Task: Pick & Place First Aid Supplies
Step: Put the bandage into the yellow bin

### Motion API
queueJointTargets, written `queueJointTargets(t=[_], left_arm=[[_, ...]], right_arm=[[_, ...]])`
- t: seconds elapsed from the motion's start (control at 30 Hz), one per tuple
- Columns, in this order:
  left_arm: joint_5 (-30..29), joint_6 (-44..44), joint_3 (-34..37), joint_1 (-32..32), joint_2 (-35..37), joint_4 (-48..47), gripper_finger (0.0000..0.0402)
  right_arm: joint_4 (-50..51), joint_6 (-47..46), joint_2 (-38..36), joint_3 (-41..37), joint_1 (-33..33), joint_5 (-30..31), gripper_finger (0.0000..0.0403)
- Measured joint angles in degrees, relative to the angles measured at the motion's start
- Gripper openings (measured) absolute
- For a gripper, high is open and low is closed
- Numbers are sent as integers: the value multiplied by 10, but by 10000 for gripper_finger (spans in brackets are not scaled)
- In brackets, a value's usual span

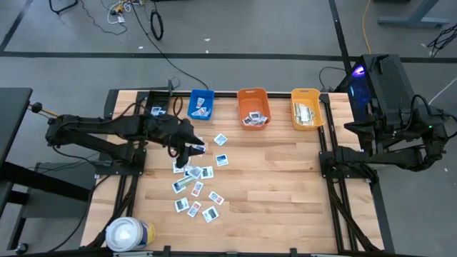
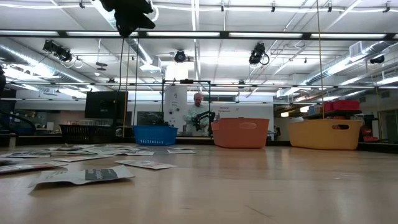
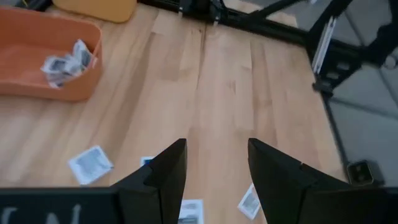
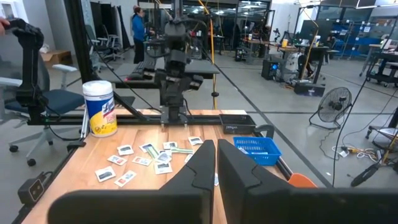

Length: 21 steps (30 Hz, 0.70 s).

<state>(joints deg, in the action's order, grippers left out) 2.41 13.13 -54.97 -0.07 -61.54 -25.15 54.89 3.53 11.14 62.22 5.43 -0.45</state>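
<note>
The left hand (image 1: 187, 148) hangs above the desk (image 1: 285, 185) with its fingers (image 3: 163, 174) half apart and nothing between them, and the first aid supplies (image 1: 194, 187) lie scattered just below and in front of it. To do the pick well, I think the hand should choose one packet at the edge of the pile, go straight down over it, and close on that packet alone. The right hand (image 4: 216, 163) waits off to the side, closed and empty.
</note>
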Motion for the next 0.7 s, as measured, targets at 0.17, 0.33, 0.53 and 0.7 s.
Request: queueJointTargets(t=[0.17,0.33,0.53,0.7], left_arm=[[15,-88,-72,-2,-27,-116,177],[62,-144,-97,-1,-42,-168,177],[160,-210,-94,-2,-42,-195,177],[146,-213,-94,-22,-42,-264,177]], right_arm=[[0,0,0,0,0,0,23],[0,0,0,0,0,0,23],[0,0,0,0,0,0,23],[0,0,0,0,0,0,23]])
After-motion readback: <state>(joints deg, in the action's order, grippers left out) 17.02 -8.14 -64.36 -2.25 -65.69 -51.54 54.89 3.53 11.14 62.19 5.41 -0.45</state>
